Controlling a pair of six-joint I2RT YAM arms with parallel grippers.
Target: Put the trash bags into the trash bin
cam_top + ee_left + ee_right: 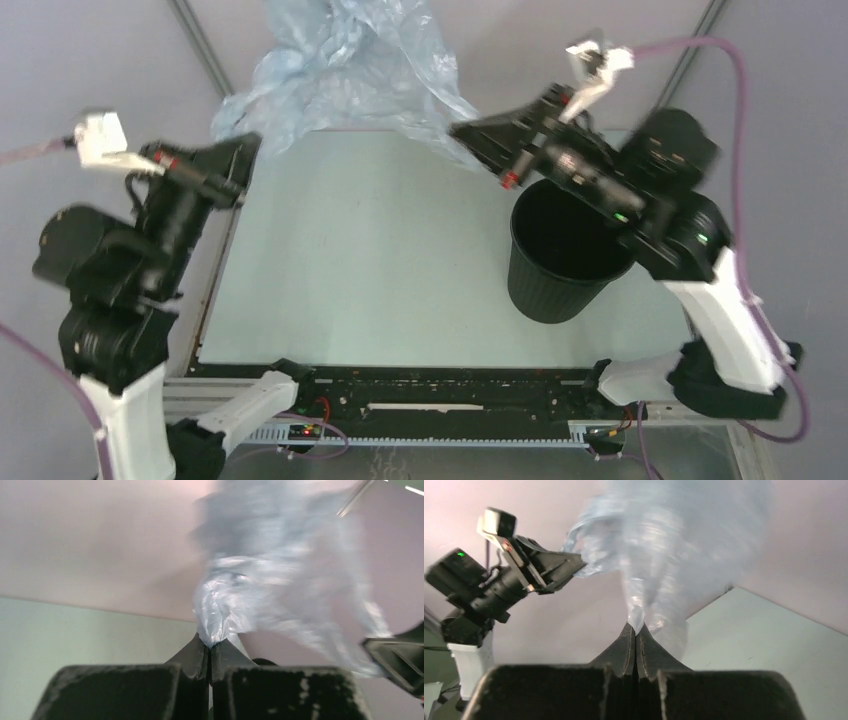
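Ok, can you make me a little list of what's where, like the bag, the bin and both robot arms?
bag: pale blue, crinkly plastic bag, held up between both arms near the far edge of the table, not in the bin
left tool: left tool shut, pinching one end of the bag
right tool: right tool shut, pinching another part of the bag
bin: black round bin, upright on the right side, under the right arm, nothing visible inside
table: pale green table
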